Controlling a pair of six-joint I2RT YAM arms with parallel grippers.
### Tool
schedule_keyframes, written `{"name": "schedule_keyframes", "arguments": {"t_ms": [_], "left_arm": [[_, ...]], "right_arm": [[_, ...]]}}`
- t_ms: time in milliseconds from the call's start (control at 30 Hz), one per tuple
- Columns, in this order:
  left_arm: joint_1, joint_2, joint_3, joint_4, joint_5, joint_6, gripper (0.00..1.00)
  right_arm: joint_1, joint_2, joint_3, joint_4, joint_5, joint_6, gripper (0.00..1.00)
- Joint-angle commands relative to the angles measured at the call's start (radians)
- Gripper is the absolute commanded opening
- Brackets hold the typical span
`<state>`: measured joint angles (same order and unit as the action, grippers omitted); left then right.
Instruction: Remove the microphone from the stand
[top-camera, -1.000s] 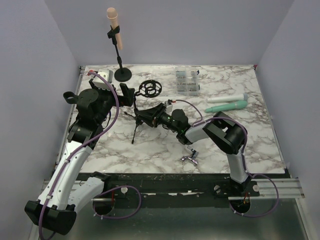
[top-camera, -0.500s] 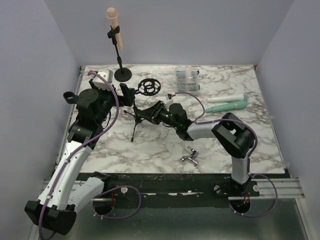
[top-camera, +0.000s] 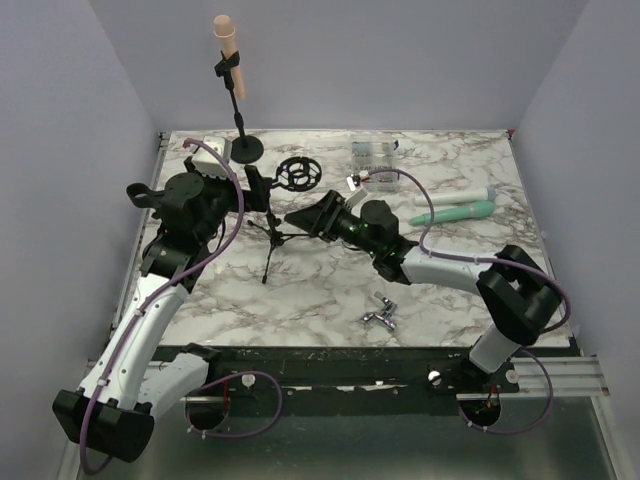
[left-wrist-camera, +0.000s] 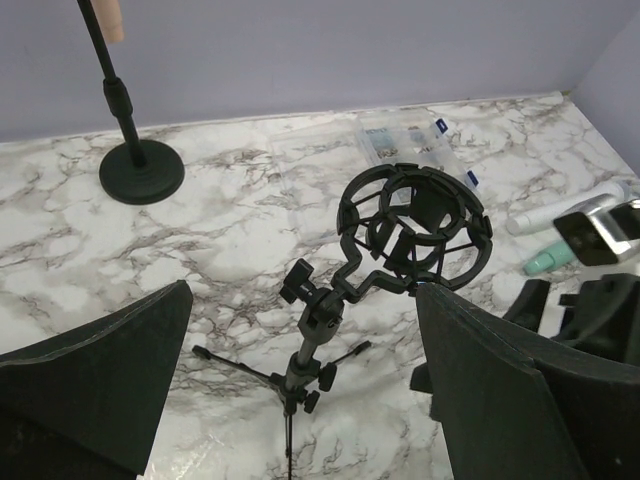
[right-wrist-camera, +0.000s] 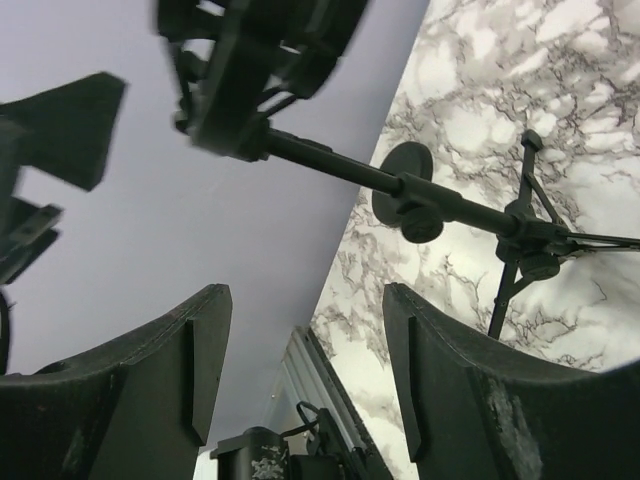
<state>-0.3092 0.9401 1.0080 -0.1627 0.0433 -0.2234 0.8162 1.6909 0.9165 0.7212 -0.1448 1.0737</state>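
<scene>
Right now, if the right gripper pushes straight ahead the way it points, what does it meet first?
Most likely the small tripod stand: its pole crosses just ahead of the open right gripper in the wrist view. Depth is hard to judge, so the fingers might slip just past it.

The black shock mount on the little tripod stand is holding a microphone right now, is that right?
Not quite. The black shock mount on the little tripod stand is empty right now. The left wrist view shows it: you can see the marble through its ring.
</scene>
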Motion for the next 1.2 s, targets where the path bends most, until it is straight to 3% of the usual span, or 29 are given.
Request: {"name": "schedule_keyframes", "arguments": {"t_ms": [0,433,667,933,1100,1167], "left_arm": [[-0.004,0.031,0.030,-0.007,0.034,-0.026,0.99],[-0.004,0.192,0.005,-0.018,-0.079,-0.132,0.92],[-0.019,0.132,-0.058,0.031,-0.121,-0.125,0.88],[-0.024,0.142,-0.042,-0.003,-0.015,-0.168,0.95],[-0.024,0.108,-0.139,0.000,0.108,-0.223,0.93],[-0.024,0.102,-0.164,-0.036,0.084,-0.258,0.98]], "right_arm": [[-0.001,-0.097,-0.062,-0.061,0.057,-0.072,0.69],[-0.012,-0.235,-0.190,-0.060,0.107,-0.092,0.71],[-0.014,-0.351,-0.258,-0.088,0.131,-0.169,0.74],[-0.015,-0.496,-0.242,-0.311,0.236,-0.448,0.82],[-0.015,-0.590,-0.273,-0.397,0.314,-0.604,0.82],[-0.015,-0.633,-0.284,-0.429,0.340,-0.634,0.82]]}}
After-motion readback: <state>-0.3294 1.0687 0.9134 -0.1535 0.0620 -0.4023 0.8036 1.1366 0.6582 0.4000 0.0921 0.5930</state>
